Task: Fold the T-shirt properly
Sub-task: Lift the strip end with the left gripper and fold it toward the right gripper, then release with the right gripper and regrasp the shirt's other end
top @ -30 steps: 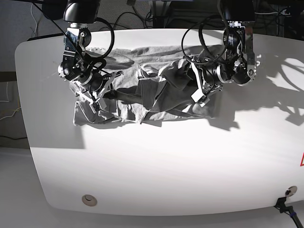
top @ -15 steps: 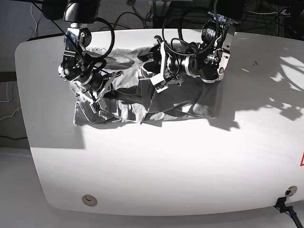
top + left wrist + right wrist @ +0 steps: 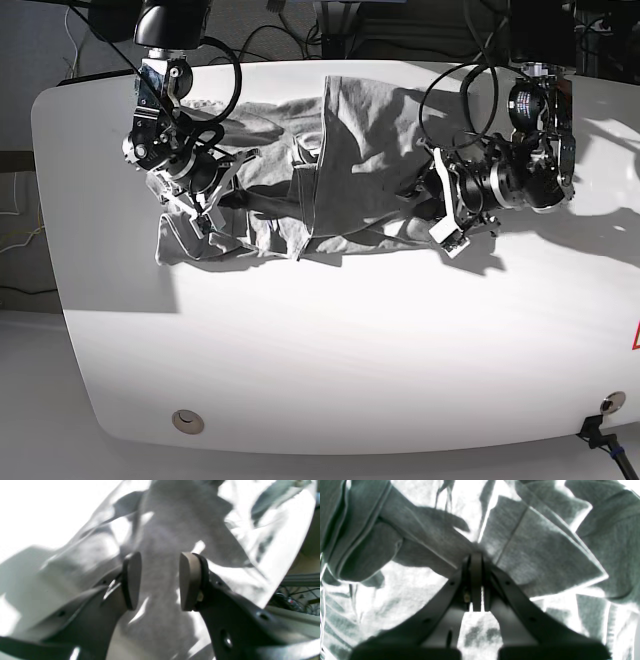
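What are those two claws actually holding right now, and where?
The right gripper pinches a fold of the T-shirt near its sleeve end. The left gripper stands open over the cloth, holding nothing.

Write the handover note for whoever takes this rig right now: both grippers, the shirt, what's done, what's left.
Right gripper: shut on a pinch of the T-shirt at the shirt's end on the base view's left.
Left gripper: open, holding nothing, fabric beyond the pads, raised over the shirt's other edge.
T-shirt: bunched and wrinkled along the far part of the white table, one panel lying flapped over the middle.
Done: one rough flap only.
Left: flatten it, fold the sides, square it up.
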Robot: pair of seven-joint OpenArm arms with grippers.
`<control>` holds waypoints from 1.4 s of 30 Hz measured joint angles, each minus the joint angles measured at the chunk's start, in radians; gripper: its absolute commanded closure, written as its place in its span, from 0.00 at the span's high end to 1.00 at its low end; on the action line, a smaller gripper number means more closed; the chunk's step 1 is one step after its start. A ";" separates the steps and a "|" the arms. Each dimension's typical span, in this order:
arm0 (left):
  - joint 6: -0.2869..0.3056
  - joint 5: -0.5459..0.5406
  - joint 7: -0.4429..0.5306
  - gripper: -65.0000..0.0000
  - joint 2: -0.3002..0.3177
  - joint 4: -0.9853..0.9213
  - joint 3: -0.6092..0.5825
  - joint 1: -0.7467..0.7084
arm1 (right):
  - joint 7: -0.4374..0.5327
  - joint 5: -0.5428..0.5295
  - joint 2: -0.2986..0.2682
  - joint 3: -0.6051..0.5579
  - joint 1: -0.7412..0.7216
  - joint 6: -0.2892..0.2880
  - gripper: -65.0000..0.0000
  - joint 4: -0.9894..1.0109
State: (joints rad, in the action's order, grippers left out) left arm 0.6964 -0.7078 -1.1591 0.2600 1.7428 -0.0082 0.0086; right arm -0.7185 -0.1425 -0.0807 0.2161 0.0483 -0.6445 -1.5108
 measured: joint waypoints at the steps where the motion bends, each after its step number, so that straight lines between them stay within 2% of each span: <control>1: 0.000 0.037 -0.004 0.34 0.015 0.000 0.021 -0.004 | 0.001 0.000 0.000 0.000 0.000 0.000 0.00 0.000; 4: 0.000 0.101 -0.007 0.34 0.028 -0.002 0.040 -0.012 | 0.001 0.000 0.000 0.000 0.000 0.000 0.00 0.000; 9: 0.001 0.143 0.000 0.34 0.005 -0.046 0.032 -0.059 | -0.005 0.001 0.000 -0.002 0.000 0.001 0.00 -0.008; 11: 0.002 0.178 0.041 0.34 -0.003 -0.118 0.032 -0.061 | -0.054 0.014 0.003 -0.001 -0.005 0.000 0.00 -0.042; 12: 0.002 0.188 0.092 0.34 -0.005 -0.158 0.032 -0.063 | -0.079 0.027 0.003 -0.002 -0.002 -0.002 0.02 -0.070; 14: 0.002 0.173 0.200 0.34 -0.002 -0.246 0.033 -0.063 | -0.116 0.043 0.001 0.002 -0.001 0.009 0.11 -0.130; 15: 0.008 0.161 0.220 0.34 -0.001 -0.278 0.036 -0.056 | -0.139 0.049 0.000 0.002 -0.009 0.009 0.15 -0.164; 19: 0.011 0.146 0.233 0.34 -0.002 -0.299 0.037 -0.055 | -0.181 0.035 0.002 0.007 -0.037 0.005 0.32 -0.278; 21: 0.012 0.145 0.234 0.34 -0.002 -0.299 0.040 -0.055 | -0.185 0.023 0.022 0.083 -0.048 -0.003 0.45 -0.316; 23: 0.011 0.146 0.236 0.34 -0.002 -0.299 0.040 -0.055 | -0.185 0.031 0.055 0.217 -0.062 -0.007 0.61 -0.319; 26: 0.012 0.146 0.236 0.34 -0.002 -0.299 0.041 -0.056 | -0.202 0.037 0.047 0.346 -0.070 -0.003 0.79 -0.286; 29: 0.013 0.137 0.237 0.34 0.013 -0.300 0.039 -0.056 | -0.209 -0.120 0.008 0.419 -0.071 -0.016 0.80 -0.211; 31: 0.013 0.132 0.237 0.34 0.018 -0.301 0.045 -0.058 | -0.255 -0.229 -0.043 0.467 -0.079 -0.011 0.80 -0.125; 32: 0.018 0.132 0.233 0.34 0.016 -0.301 0.061 -0.059 | -0.257 -0.257 -0.063 0.490 -0.076 -0.001 0.80 -0.086; 33: 0.019 0.134 0.228 0.34 0.010 -0.302 0.079 -0.058 | -0.250 -0.332 -0.089 0.511 -0.074 0.000 0.80 -0.027; 36: 0.019 0.143 0.222 0.34 0.017 -0.304 0.117 -0.061 | -0.260 -0.439 -0.148 0.514 -0.060 -0.002 0.80 0.105; 42: 0.015 0.148 0.221 0.34 0.046 -0.304 0.117 -0.059 | -0.248 -0.514 -0.138 0.481 -0.032 0.000 0.79 0.142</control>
State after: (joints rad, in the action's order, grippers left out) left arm 0.7116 -0.5602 -0.9379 0.3058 1.4387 0.1089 -0.0505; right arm -0.9665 -0.6567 -0.2192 0.6968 0.0158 -0.6441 -1.3693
